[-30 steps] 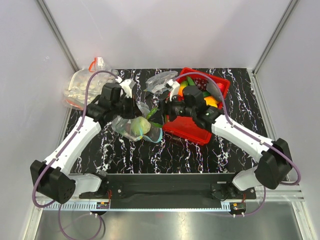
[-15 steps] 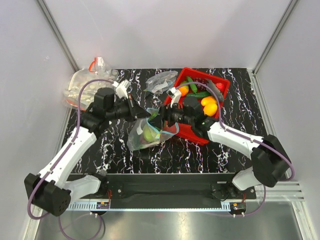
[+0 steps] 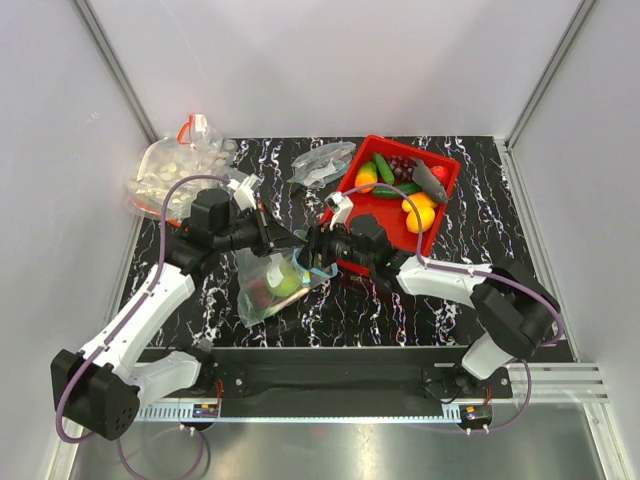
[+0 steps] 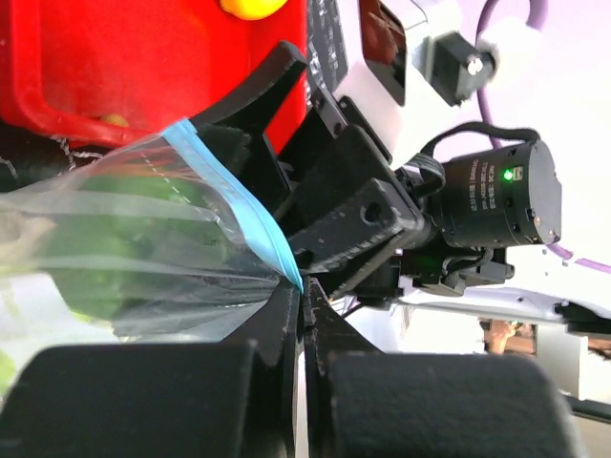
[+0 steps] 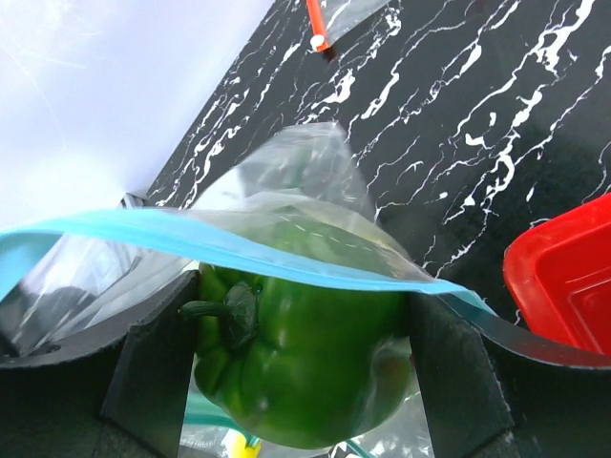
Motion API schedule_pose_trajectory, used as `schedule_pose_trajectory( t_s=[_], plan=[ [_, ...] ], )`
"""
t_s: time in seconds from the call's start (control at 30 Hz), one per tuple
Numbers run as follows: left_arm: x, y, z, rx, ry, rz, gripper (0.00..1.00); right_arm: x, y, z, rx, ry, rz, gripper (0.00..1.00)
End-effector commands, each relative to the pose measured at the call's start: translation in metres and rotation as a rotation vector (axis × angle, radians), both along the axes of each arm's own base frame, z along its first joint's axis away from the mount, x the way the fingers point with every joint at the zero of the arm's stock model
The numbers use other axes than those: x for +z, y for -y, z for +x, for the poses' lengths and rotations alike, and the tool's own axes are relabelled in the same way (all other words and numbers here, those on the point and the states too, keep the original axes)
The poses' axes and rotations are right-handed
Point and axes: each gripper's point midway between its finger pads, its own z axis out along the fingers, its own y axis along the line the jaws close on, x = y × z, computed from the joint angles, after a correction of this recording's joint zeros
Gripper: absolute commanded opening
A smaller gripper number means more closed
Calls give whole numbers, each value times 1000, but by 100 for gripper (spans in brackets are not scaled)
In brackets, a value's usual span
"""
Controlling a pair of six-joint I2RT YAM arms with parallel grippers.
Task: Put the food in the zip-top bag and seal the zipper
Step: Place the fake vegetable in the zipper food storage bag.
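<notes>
The clear zip-top bag (image 3: pixel 262 292) hangs between my two grippers over the table's middle, with a lime-green fruit (image 3: pixel 286 281) and a red piece inside. My left gripper (image 3: pixel 287 240) (image 4: pixel 304 291) is shut on one end of the teal-blue zipper (image 4: pixel 239 205). My right gripper (image 3: pixel 318 246) (image 5: pixel 305 315) holds the dark green bell pepper (image 5: pixel 305 367) at the bag's mouth. The zipper strip (image 5: pixel 239 250) runs across the top of the pepper, and the mouth is open. The two grippers are almost touching.
A red basket (image 3: pixel 447 195) with several toy foods stands just behind my right arm; its corner shows in the right wrist view (image 5: pixel 563 286). A bag of white round pieces (image 3: pixel 165 175) lies at the back left. Another clear bag (image 3: pixel 322 160) lies at the back middle.
My right gripper has come down with the pepper to the bag's mouth. My left gripper has swung the bag down and nearer, so it now hangs lower left.
</notes>
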Motion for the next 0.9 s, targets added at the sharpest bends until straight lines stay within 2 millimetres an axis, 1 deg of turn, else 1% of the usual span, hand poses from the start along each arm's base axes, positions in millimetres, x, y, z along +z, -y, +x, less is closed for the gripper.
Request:
schedule_pose_trajectory(
  t_s=[0.0,0.07,0.1,0.2,0.27,0.3,0.33,0.37,0.4,0.47,0.5,0.53,0.6,0.67,0.73,0.8,0.83,0.87],
  plan=[
    [33,5,-6,-68,130,-35,0,14,-11,3,-29,44,46,70],
    [30,2,-3,-53,140,-8,0,7,-6,2,-44,30,26,64],
    [28,0,-3,-52,143,5,0,8,-3,3,-57,23,20,49],
    [26,-5,-1,-48,155,34,0,4,2,0,-69,-6,-5,30],
    [25,-8,3,-44,183,70,0,1,11,-1,-110,-35,-19,24],
    [21,-10,0,-49,171,90,0,2,14,0,-129,-46,-14,20],
    [18,-12,3,-42,172,111,0,1,18,1,-167,-78,1,15],
    [19,-13,3,-46,186,124,0,11,20,1,-182,-80,30,13],
    [17,-13,2,-51,179,131,0,14,20,0,-186,-92,53,12],
    [16,-14,3,-47,180,133,0,34,15,0,-189,-121,144,9],
    [16,-13,3,-45,181,130,0,40,13,0,-189,-130,171,7],
    [16,-12,3,-48,179,129,0,50,9,0,-185,-149,211,6],
    [19,-12,3,-50,183,123,0,67,3,1,-176,-155,264,5],
    [24,-12,4,-51,198,122,0,79,-4,-1,-141,-175,306,5],
    [26,-12,4,-56,202,125,0,95,-10,-6,-98,-187,366,4],
    [29,-11,6,-59,211,124,0,93,-14,-7,-83,-221,391,4],
    [32,-9,4,-71,214,110,0,103,-16,-9,-66,-214,450,4],
    [35,-5,4,-80,215,85,0,96,-19,-8,-63,-228,466,4]
  ],
)
